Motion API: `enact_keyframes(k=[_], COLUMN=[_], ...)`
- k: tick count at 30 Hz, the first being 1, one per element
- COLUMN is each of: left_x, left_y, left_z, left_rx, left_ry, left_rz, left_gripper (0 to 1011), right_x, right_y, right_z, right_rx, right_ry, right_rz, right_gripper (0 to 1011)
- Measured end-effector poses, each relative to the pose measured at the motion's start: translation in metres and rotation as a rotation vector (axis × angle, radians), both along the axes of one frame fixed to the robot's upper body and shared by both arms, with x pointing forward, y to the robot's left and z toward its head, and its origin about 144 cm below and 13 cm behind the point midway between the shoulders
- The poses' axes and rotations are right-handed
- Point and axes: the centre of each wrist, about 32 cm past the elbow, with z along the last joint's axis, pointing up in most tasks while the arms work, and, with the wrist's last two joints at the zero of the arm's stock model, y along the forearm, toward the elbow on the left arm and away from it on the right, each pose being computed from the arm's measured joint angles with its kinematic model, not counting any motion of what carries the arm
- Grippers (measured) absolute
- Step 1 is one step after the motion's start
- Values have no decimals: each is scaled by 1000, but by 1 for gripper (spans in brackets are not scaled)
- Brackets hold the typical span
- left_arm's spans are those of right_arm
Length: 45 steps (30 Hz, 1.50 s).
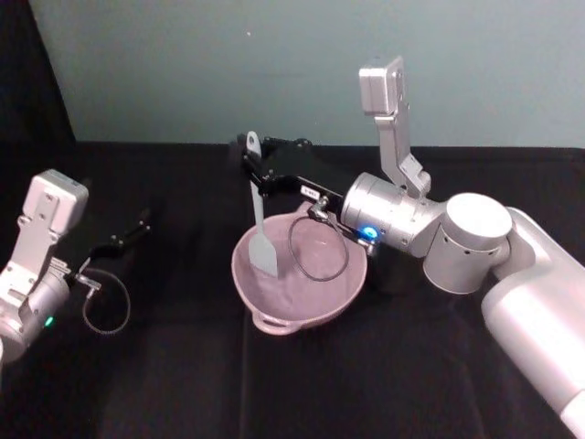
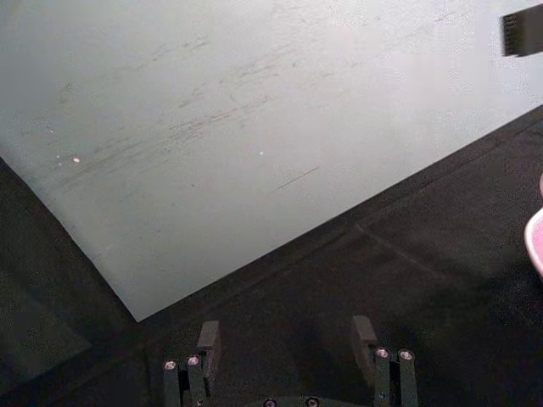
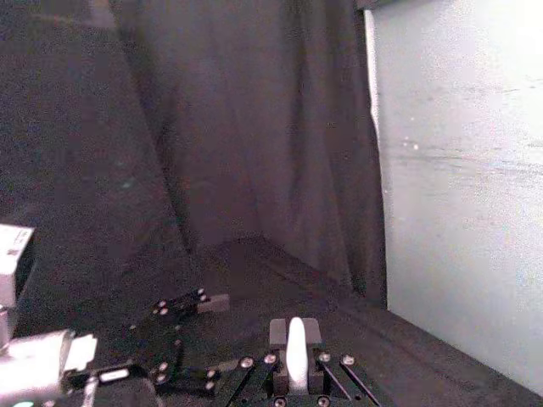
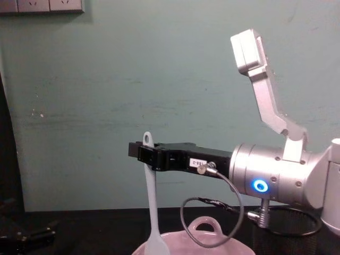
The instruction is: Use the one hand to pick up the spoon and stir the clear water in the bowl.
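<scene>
My right gripper (image 1: 249, 170) is shut on the upper handle of the white spoon (image 1: 262, 247), just below the hole at its end. The spoon hangs upright with its broad blade inside the left side of the pale pink bowl (image 1: 292, 300). From the chest view the gripper (image 4: 139, 152) holds the spoon (image 4: 152, 212) above the bowl (image 4: 178, 245). Between the right fingers shows the white handle (image 3: 295, 349). I cannot make out the water against the pink inside, nor whether the blade touches it. My left gripper (image 1: 137, 225) rests open on the table at the left.
A black wire-mesh cup (image 4: 289, 231) stands to the right of the bowl, under my right arm. A black cable loop (image 1: 318, 249) from the right wrist hangs over the bowl. Black cloth covers the table, and a pale green wall stands behind.
</scene>
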Motion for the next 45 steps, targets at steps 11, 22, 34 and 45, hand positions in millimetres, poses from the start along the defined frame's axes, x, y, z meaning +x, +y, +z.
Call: enact_keyframes(k=[11, 22, 34, 45], left_x=[0, 0, 0, 0], left_y=[0, 0, 0, 0], left_z=[0, 0, 0, 0], left_rx=[0, 0, 0, 0], left_ry=[0, 0, 0, 0], left_rz=[0, 0, 0, 0], left_gripper=[1011, 1011, 1011, 1011], right_x=[16, 6, -21, -26], right_y=[-12, -37, -39, -21], right_z=[3, 5, 5, 1], right_rx=[1, -14, -33, -21], right_ry=[-8, -14, -14, 4], right_rz=[-86, -143, -111, -51], right_gripper=[112, 112, 111, 111])
